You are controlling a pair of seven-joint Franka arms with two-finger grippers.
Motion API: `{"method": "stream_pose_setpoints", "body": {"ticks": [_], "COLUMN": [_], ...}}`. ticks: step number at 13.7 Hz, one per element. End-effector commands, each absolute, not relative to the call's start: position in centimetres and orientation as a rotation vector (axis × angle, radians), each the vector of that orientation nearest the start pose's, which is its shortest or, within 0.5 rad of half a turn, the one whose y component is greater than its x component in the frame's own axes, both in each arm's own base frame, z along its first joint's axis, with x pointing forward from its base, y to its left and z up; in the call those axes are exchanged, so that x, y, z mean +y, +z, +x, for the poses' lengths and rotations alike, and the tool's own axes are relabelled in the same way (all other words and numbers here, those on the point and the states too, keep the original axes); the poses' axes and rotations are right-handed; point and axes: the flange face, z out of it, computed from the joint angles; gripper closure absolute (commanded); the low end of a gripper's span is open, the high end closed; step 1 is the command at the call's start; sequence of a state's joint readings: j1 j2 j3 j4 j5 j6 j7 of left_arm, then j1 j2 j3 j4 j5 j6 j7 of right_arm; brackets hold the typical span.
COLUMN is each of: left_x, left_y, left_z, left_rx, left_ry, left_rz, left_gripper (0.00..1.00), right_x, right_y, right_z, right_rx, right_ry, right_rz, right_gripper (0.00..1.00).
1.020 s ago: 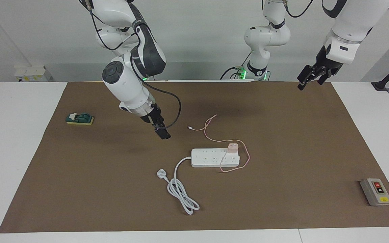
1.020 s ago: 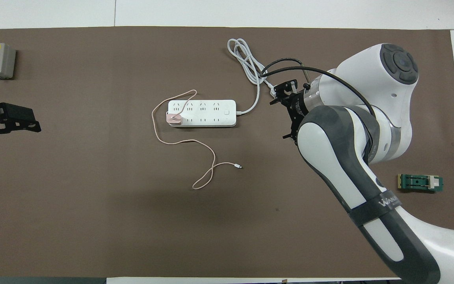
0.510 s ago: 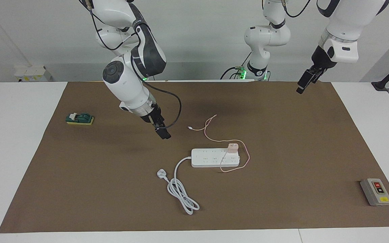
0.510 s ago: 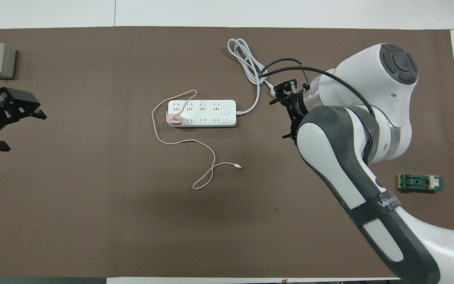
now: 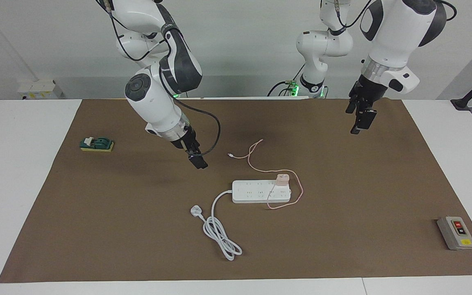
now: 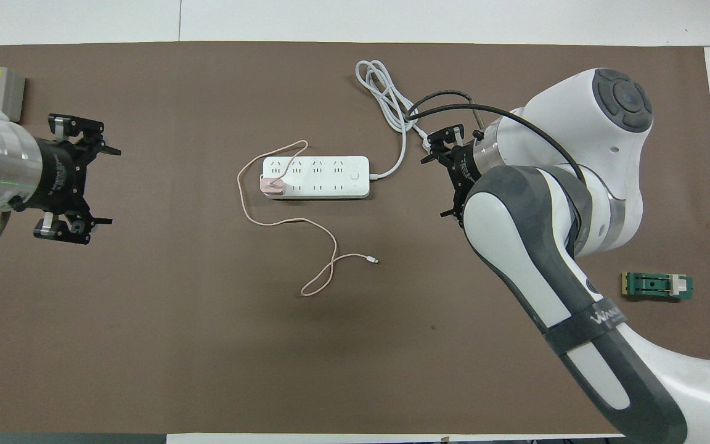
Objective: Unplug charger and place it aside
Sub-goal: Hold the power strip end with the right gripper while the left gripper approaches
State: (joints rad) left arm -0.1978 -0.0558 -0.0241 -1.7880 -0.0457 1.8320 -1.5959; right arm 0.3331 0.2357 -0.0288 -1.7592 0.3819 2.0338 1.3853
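Note:
The charger (image 5: 282,178), a small pale pink cube, sits plugged into the end socket of the white power strip (image 5: 256,191) in the middle of the brown mat. In the overhead view the charger (image 6: 269,185) and the strip (image 6: 321,177) show plainly. Its thin pink cable (image 5: 258,166) loops around that end of the strip and trails toward the robots (image 6: 325,233). My left gripper (image 5: 359,121) (image 6: 108,185) hangs open and empty over bare mat toward the left arm's end. My right gripper (image 5: 198,161) (image 6: 434,187) hovers open and empty over the mat beside the strip's cord end.
A white three-pin plug (image 5: 195,211) with its coiled thick cord (image 6: 383,92) lies farther from the robots than the strip. A grey button box (image 5: 456,232) stands at the left arm's end, and a green knife switch (image 5: 96,144) at the right arm's end.
My left arm has swung in from the mat's edge toward the middle and turned its open gripper downward. The right arm has barely moved. The charger stays plugged in.

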Motion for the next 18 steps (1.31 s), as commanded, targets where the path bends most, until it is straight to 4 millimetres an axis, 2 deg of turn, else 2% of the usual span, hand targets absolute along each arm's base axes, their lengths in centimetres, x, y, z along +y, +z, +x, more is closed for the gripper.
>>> {"method": "stream_pose_setpoints", "body": {"ticks": [1, 3, 5, 7, 9, 10, 11, 16, 18], "left_x": [-16.4, -18.0, -19.9, -21.3, -21.7, -22.7, -24.1, -24.5, -25.5], "left_y": [53.9, 52.3, 49.8, 48.7, 47.9, 47.1, 45.1, 43.2, 42.0], "left_z": [56.7, 57.1, 57.4, 57.1, 57.3, 57.1, 57.0, 57.6, 57.8], "left_rx": [-2.158, -2.144, -2.118, -2.18, -2.217, -2.236, -2.221, -2.226, -2.213], "left_ry": [0.006, 0.021, 0.054, 0.061, 0.068, 0.068, 0.086, 0.089, 0.087], "left_rz": [-2.393, -2.392, -2.382, -2.341, -2.302, -2.284, -2.261, -2.249, -2.261], "left_gripper": [0.0, 0.0, 0.0, 0.0, 0.0, 0.0, 0.0, 0.0, 0.0], "right_x": [22.5, 23.3, 24.9, 25.8, 26.0, 26.4, 27.3, 27.5, 28.1], "right_y": [42.5, 40.8, 38.9, 37.3, 35.9, 35.5, 35.0, 31.4, 31.6], "right_z": [60.1, 60.7, 61.1, 62.0, 62.8, 63.2, 63.5, 64.2, 65.4], "right_rx": [1.749, 1.823, 1.863, 1.919, 1.96, 1.96, 1.949, 1.956, 1.946], "right_ry": [0.339, 0.352, 0.369, 0.397, 0.42, 0.429, 0.432, 0.468, 0.498], "right_rz": [-2.252, -2.163, -2.109, -2.01, -1.922, -1.909, -1.919, -1.92, -1.866], "right_gripper": [0.0, 0.0, 0.0, 0.0, 0.0, 0.0, 0.0, 0.0, 0.0]}}
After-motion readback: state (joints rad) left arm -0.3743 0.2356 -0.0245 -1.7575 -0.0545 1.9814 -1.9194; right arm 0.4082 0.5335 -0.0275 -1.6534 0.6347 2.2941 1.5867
